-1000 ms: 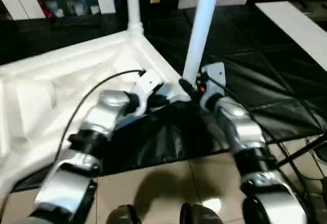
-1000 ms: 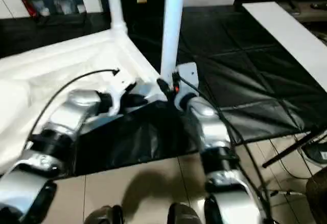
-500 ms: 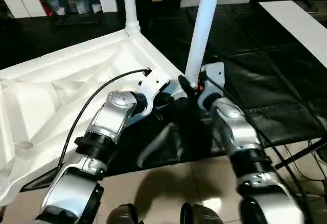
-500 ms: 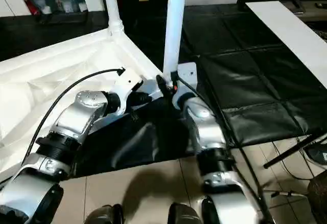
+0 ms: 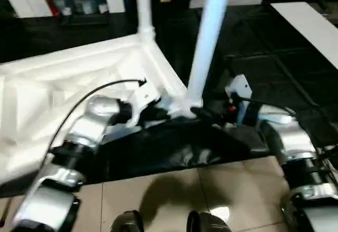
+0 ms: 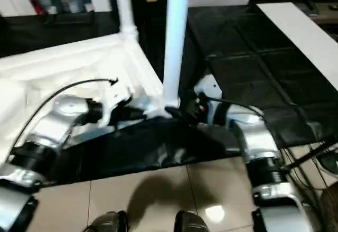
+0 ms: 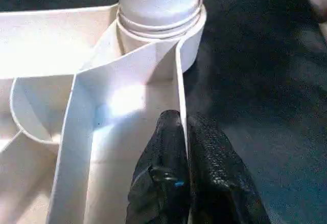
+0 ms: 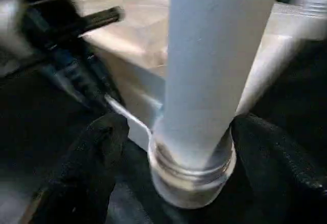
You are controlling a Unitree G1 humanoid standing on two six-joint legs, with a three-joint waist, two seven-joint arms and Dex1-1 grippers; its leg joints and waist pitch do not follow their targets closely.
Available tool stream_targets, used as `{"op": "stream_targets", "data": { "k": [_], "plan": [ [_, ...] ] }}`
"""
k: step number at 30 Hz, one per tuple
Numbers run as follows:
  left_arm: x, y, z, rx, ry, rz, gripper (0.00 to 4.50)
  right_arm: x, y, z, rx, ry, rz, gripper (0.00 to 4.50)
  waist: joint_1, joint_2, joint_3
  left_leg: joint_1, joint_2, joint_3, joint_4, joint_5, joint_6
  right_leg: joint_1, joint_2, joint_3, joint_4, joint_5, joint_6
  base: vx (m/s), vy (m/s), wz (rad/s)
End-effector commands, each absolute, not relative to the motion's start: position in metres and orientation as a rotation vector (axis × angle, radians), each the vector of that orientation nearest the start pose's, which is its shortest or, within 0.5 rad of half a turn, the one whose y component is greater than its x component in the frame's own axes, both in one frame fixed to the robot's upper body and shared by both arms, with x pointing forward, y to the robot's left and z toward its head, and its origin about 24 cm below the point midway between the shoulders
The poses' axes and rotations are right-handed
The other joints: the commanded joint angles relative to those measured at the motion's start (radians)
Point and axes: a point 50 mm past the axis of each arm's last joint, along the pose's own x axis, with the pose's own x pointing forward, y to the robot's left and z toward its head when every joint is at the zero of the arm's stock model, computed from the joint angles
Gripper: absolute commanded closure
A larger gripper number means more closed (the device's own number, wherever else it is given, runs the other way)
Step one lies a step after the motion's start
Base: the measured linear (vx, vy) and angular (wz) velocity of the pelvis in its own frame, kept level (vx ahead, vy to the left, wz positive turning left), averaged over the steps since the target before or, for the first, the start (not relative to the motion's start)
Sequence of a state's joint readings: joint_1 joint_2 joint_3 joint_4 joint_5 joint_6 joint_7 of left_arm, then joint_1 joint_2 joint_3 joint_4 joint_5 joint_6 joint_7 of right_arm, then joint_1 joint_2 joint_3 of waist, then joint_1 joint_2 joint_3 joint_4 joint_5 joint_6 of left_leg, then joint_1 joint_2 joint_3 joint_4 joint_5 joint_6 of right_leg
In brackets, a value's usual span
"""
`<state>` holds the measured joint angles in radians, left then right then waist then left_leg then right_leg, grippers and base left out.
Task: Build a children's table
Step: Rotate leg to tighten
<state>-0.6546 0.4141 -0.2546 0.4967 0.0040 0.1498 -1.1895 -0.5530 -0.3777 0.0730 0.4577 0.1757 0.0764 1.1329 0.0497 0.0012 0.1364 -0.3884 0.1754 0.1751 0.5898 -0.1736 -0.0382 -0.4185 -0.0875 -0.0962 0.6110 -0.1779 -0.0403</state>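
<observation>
Right wrist view shows our right gripper (image 8: 191,147) spread around the seated leg (image 8: 214,71), left gripper (image 7: 186,147) pinching the tabletop's near-corner rim (image 7: 180,89); next leg awaits.

Non-task items I logged from the head cameras:

- Bench (image 5: 274,63): covered in a black sheet, creased into squares, its near edge hanging in folds.
- Floor (image 5: 174,195): pale glossy tiles, with a bright glare spot near the lower edge.
- White board (image 6: 301,31): long and flat, lying at the bench's far right side.
- Cabinet opening (image 5: 74,2): dark recess in a white wall at far left, holding small blurred items I could not identify.
- Dark rod (image 6: 306,155): slanting past the bench's right corner.
</observation>
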Motion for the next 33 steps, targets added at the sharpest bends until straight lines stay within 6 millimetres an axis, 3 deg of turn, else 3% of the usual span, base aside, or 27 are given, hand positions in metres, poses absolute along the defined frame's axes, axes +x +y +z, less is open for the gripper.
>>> {"op": "stream_targets", "data": {
  "k": [1,3,4,8,9,19,30,33],
  "plan": [
    [0.324,0.128,0.092,0.507,0.327,-1.423,4.5,0.325,-0.155,0.099,-0.231,0.118,1.233,0.88,-0.003,0.0,-0.085,0.022,0.061,-0.013,-0.059,-0.117,0.141,0.062,-0.069,0.063,-0.064,-0.11,-0.277,0.0,0.0,0.0],
    [0.322,0.13,0.092,0.518,0.335,-1.451,4.5,0.325,-0.157,0.1,-0.234,0.126,1.261,0.88,0.005,0.001,-0.087,0.024,0.062,-0.012,-0.059,-0.112,0.133,0.06,-0.069,0.064,-0.06,-0.095,-0.287,0.0,0.0,0.0],
    [0.319,0.133,0.093,0.536,0.352,-1.5,4.5,0.324,-0.157,0.101,-0.231,0.139,1.302,1.16,0.006,0.0,-0.086,0.023,0.063,-0.012,-0.06,-0.11,0.133,0.061,-0.069,0.065,-0.059,-0.091,-0.288,0.0,0.0,0.0],
    [0.317,0.136,0.093,0.561,0.358,-1.55,4.5,0.323,-0.157,0.1,-0.243,0.174,1.376,1.26,0.006,-0.001,-0.088,0.017,0.061,-0.013,-0.058,-0.108,0.138,0.066,-0.073,0.063,-0.055,-0.08,-0.291,0.0,0.0,0.0],
    [0.317,0.136,0.093,0.565,0.359,-1.559,4.5,0.322,-0.157,0.099,-0.248,0.179,1.39,1.44,0.006,-0.008,-0.088,0.017,0.061,-0.011,-0.058,-0.107,0.138,0.065,-0.074,0.065,-0.058,-0.084,-0.289,0.0,0.0,0.0],
    [0.318,0.136,0.091,0.572,0.355,-1.582,4.5,0.322,-0.156,0.099,-0.25,0.201,1.462,2.42,0.007,-0.006,-0.087,0.017,0.061,-0.012,-0.058,-0.101,0.132,0.064,-0.073,0.064,-0.059,-0.115,-0.279,0.0,0.0,0.0],
    [0.319,0.137,0.09,0.566,0.352,-1.565,4.5,0.318,-0.155,0.096,-0.229,0.215,1.501,2.58,0.008,-0.006,-0.086,0.018,0.062,-0.012,-0.059,-0.109,0.134,0.062,-0.073,0.064,-0.061,-0.129,-0.277,0.0,0.0,0.0],
    [0.325,0.134,0.091,0.515,0.333,-1.483,4.5,0.313,-0.149,0.091,-0.167,0.215,1.474,2.58,0.01,-0.006,-0.084,0.019,0.063,-0.012,-0.061,-0.115,0.129,0.061,-0.072,0.064,-0.063,-0.139,-0.274,0.0,0.0,0.0]
  ]
}}
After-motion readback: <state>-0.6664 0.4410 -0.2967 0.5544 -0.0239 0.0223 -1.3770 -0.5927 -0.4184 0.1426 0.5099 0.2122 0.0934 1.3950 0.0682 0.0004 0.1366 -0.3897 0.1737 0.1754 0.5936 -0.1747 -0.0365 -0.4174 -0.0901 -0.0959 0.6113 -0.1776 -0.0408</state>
